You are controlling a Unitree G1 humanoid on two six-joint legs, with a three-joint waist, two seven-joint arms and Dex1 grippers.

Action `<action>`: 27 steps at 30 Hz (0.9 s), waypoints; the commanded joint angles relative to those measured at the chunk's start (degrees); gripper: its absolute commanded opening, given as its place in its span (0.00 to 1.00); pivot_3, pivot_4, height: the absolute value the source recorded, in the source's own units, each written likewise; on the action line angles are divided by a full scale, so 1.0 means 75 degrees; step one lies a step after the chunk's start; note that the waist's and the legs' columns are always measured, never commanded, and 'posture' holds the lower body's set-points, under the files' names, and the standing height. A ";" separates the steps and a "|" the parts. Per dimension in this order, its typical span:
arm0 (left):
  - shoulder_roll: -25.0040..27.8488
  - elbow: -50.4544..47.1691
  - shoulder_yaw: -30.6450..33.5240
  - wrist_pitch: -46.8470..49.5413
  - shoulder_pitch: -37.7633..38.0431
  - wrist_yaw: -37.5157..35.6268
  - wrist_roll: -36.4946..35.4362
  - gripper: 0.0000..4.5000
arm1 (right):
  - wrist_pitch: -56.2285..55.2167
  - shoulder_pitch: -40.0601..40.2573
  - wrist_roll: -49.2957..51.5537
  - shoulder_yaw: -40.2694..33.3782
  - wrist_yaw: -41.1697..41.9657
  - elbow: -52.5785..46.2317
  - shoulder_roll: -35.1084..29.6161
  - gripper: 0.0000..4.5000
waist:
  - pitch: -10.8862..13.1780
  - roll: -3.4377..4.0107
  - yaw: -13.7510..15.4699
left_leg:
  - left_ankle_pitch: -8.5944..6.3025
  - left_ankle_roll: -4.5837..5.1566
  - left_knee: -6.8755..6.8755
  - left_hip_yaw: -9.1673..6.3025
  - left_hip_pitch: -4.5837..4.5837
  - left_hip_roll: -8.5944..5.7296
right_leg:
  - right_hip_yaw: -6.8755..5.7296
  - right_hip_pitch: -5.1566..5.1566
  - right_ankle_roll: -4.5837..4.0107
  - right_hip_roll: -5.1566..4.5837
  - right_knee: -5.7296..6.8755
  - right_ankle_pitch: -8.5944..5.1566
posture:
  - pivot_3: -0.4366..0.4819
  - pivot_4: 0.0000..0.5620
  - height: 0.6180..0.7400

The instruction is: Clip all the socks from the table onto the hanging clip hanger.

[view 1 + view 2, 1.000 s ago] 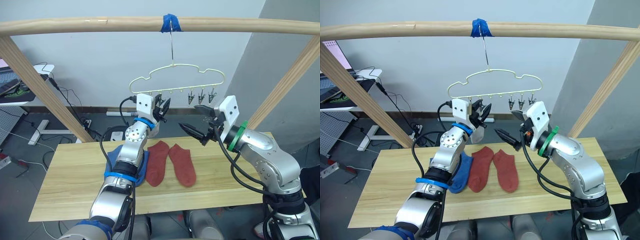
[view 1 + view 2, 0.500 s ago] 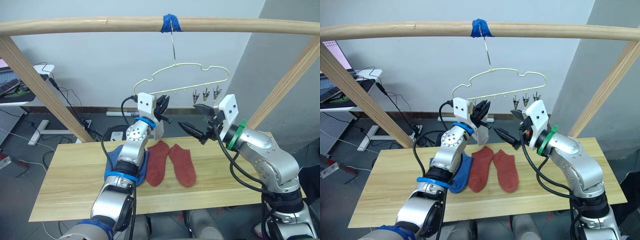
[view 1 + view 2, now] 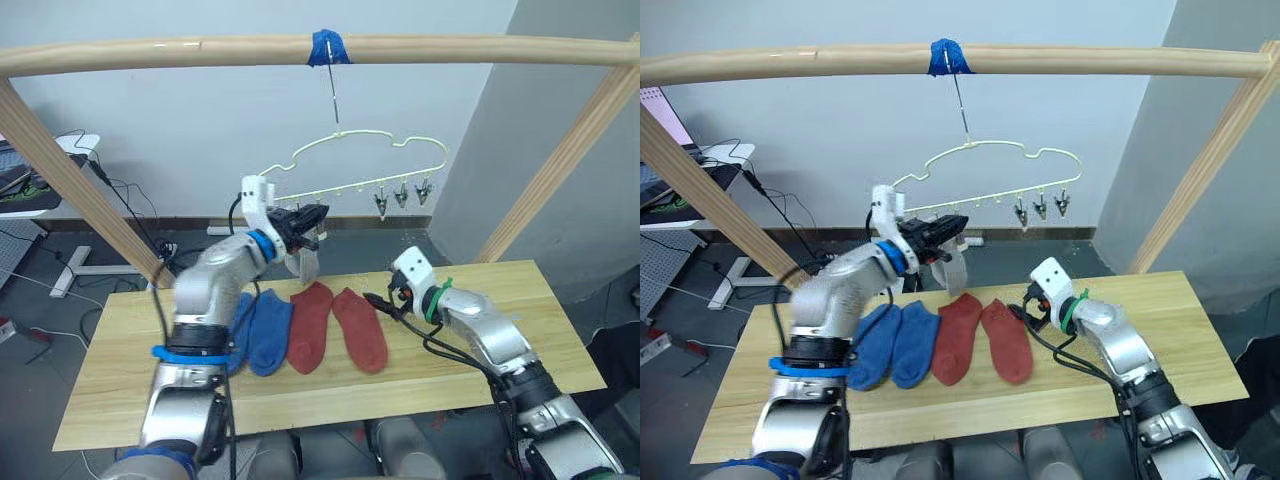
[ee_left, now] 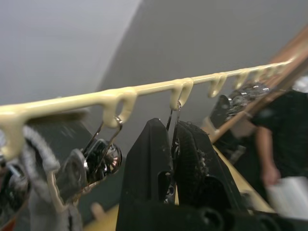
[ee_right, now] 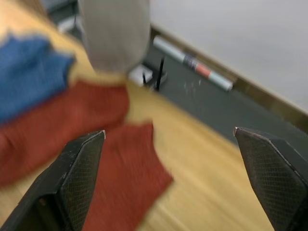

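Our left gripper (image 4: 175, 144) has its jaws pinched on a metal clip (image 4: 172, 144) of the clip hanger (image 3: 370, 150), a grey sock (image 3: 305, 264) hanging beside. Our right gripper (image 5: 168, 144) holds its jaws wide apart, empty, just above the two red socks (image 3: 980, 335) (blue pair (image 3: 890, 340) beyond) on the table (image 3: 1160, 310).

left gripper (image 4: 174, 144) | jaws pinching clip (image 4: 172, 166) | clip hanger (image 4: 144, 89)

Two blue socks (image 3: 890, 343) and two rust-red socks (image 3: 983, 337) lie on the light wood table (image 3: 1160, 330). The hanger (image 3: 368, 165) is pale yellow — a light grey sock (image 3: 303, 262) hangs from it. Blue tape (image 3: 326, 46) wraps the pole (image 3: 150, 52).
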 commanded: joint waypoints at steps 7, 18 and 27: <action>0.0618 -0.1012 0.1296 0.3302 0.0002 -0.0036 -0.2611 0.03 | -0.1365 -0.0545 -0.0925 0.0569 0.0407 0.2471 0.0973 1.00 | -0.0003 -0.0004 0.0020 | 0.0001 -0.0001 0.0001 -0.0008 0.0004 0.0002 | -0.0004 0.0000 -0.0002 0.0003 0.0008 -0.0001 | 0.36 0.24 1.00; 0.0606 -0.1292 0.1568 0.3670 0.0079 0.0629 -0.3076 0.03 | -0.2312 -0.1022 -0.1488 0.0351 0.0239 0.4442 0.1493 0.81 | -0.0004 -0.0005 0.0126 | 0.0004 -0.0007 0.0005 -0.0011 0.0012 -0.0001 | -0.0004 0.0003 -0.0006 0.0000 0.0024 -0.0002 | 0.39 0.22 1.00; 0.0550 -0.1276 0.1533 0.3572 0.0132 0.0742 -0.3114 0.03 | -0.2597 -0.0487 -0.1584 0.0200 0.0482 0.3752 0.1117 0.11 | -0.0005 -0.0004 0.0225 | 0.0005 -0.0010 0.0006 -0.0009 0.0015 -0.0002 | -0.0001 0.0003 -0.0005 0.0000 0.0029 -0.0002 | 0.38 0.23 1.00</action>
